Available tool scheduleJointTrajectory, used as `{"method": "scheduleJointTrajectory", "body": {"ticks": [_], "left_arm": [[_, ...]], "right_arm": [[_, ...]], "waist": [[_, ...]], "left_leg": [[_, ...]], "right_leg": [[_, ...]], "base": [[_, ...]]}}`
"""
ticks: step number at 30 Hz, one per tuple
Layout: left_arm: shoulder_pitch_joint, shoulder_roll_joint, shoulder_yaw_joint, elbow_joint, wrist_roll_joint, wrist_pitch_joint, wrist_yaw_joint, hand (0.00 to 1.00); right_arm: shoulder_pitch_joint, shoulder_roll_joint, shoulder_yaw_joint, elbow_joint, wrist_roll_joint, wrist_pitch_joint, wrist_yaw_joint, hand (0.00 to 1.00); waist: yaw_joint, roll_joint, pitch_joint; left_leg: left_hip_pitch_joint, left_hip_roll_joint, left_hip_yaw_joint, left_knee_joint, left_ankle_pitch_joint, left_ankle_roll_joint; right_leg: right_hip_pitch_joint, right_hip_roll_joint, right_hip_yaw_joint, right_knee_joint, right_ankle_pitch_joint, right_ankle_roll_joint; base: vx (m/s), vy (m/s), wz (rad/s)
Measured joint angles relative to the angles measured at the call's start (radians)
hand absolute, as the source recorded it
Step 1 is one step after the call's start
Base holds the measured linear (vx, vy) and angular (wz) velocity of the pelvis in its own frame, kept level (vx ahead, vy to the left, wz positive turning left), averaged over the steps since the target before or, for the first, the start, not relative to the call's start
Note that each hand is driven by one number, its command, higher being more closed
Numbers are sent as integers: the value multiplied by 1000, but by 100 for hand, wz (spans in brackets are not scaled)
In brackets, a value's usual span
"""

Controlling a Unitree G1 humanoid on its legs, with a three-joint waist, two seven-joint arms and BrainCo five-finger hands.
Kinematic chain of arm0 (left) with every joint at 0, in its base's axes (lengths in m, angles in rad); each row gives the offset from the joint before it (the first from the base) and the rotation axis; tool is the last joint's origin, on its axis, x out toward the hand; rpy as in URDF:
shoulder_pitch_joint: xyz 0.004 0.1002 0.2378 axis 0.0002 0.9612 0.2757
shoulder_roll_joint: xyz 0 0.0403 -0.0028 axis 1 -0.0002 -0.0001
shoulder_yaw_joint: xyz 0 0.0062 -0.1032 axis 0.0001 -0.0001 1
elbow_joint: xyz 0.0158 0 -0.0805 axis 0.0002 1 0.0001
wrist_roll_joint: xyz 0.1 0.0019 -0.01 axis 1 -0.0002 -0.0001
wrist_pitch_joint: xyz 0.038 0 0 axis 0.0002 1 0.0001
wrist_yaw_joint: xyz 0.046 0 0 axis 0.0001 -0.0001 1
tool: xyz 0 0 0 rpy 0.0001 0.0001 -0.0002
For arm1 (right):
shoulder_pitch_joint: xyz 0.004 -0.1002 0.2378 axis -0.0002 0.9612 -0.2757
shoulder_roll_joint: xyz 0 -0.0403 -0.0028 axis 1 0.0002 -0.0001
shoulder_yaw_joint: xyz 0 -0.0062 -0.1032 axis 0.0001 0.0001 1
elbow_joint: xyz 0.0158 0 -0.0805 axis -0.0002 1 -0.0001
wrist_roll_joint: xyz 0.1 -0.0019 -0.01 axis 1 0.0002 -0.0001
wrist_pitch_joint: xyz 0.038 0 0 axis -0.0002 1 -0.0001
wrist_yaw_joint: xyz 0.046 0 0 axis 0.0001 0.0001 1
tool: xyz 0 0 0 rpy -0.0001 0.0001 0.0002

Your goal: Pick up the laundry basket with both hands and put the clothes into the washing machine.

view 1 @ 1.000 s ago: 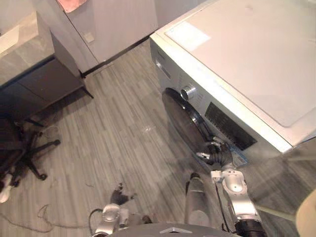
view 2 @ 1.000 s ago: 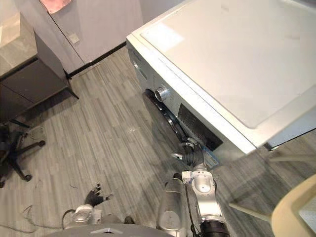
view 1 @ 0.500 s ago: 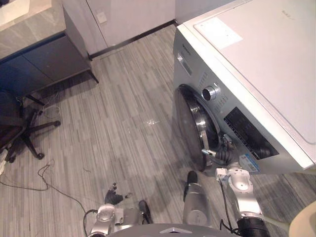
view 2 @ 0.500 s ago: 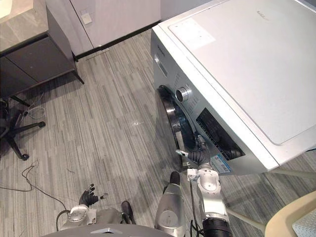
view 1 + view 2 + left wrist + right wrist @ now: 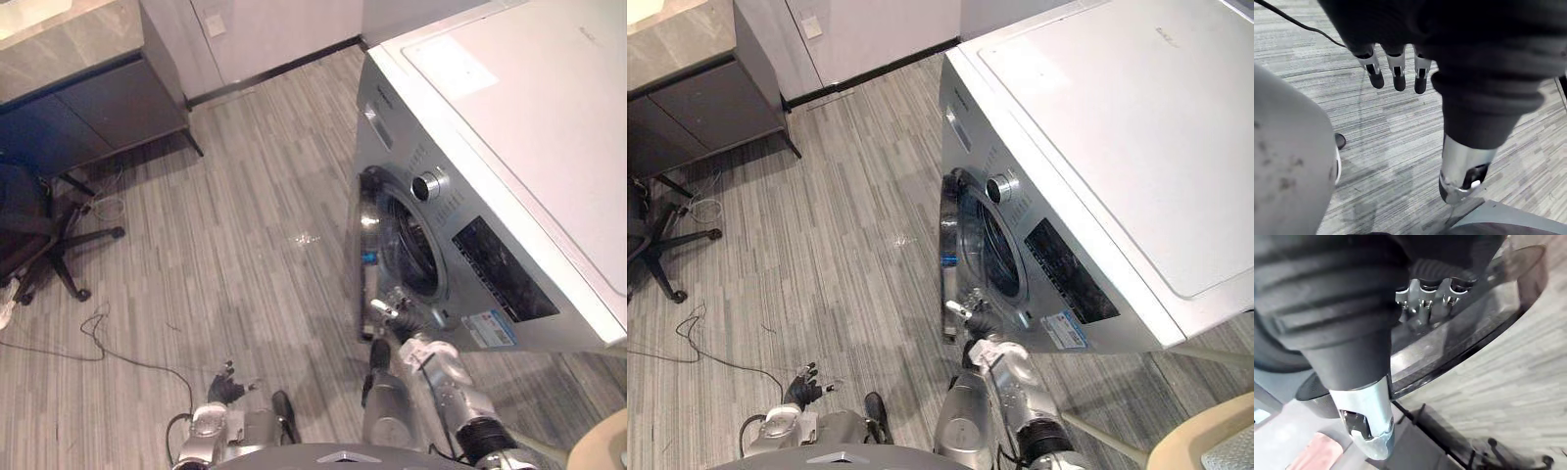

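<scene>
Left eye view: broad grey plank floor (image 5: pixel 245 245) lies open left of the boxy white washer (image 5: pixel 519 117). Right hand (image 5: pixel 392 311) holds its spread fingers at the round, chrome-rimmed door (image 5: pixel 368 257), which stands ajar. Basket (image 5: pixel 1200 448), beige rim, sits near right, well apart. Left hand (image 5: pixel 227 384) hangs near left, fingers relaxed.

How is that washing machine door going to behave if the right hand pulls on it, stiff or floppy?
The door is probably rigid: a shiny ring round dark glass. It stands ajar off the washing machine front, so it likely swings in an arc, not slides; the right hand would have to follow. Its smooth rim may be slippery.
</scene>
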Motion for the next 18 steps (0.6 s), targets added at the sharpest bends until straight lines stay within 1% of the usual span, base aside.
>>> {"method": "scheduleJointTrajectory", "body": {"ticks": [3,4,6,9,10,12,14,15,16,18], "left_arm": [[24,-1,0,-198,-31,-1,12,0],[28,-1,1,-247,-41,-4,20,0],[40,-1,2,-335,-51,-9,27,0],[46,-15,-4,-463,-66,-29,53,0],[46,-19,-9,-488,-64,-35,58,0],[52,-17,-41,-546,-58,-44,61,0],[63,-12,-76,-595,-43,-59,49,0],[72,-2,-104,-630,-45,-68,28,0],[79,14,-135,-664,-52,-77,-7,0],[81,44,-195,-705,-78,-86,-56,0]], "right_arm": [[8,58,87,30,52,10,1,0],[14,73,108,31,70,19,3,0],[23,96,138,31,86,23,18,0],[23,105,143,32,86,22,30,0],[23,102,142,38,86,21,32,0],[27,101,122,61,82,17,33,0],[55,98,97,61,63,14,34,0],[72,91,85,61,62,14,35,0],[93,84,72,61,30,15,37,0],[124,73,49,77,-15,17,41,0]], "waist": [[19,-6,-4],[21,-8,-7],[20,-12,-16],[20,-19,-25],[20,-20,-32],[20,-22,-44],[15,-22,-45],[14,-23,-51],[11,-23,-59],[5,-22,-67]], "left_leg": [[-1,0,-13,-18,1,3],[0,0,-16,-21,2,5],[-1,-3,-23,-25,6,9],[2,-6,-29,-27,9,11],[1,-7,-30,-28,9,12],[3,-8,-32,-29,10,12],[16,-7,-37,-33,10,12],[23,-7,-37,-44,10,11],[23,-6,-39,-46,10,11],[27,-5,-39,-51,10,11]], "right_leg": [[38,4,-24,-64,41,-1],[49,4,-29,-81,50,-2],[67,5,-41,-113,68,0],[98,7,-51,-165,101,3],[103,8,-53,-179,108,-2],[118,13,-56,-202,123,3],[142,20,-65,-227,129,3],[151,23,-68,-240,133,2],[151,24,-71,-240,133,3],[152,26,-70,-240,132,4]], "base": [[-65,5,15],[-58,-3,11],[-23,-6,10],[-13,-9,9],[-1,-8,4],[11,-12,3],[20,-24,6],[14,-16,4],[19,-14,3],[14,-3,-2]]}}
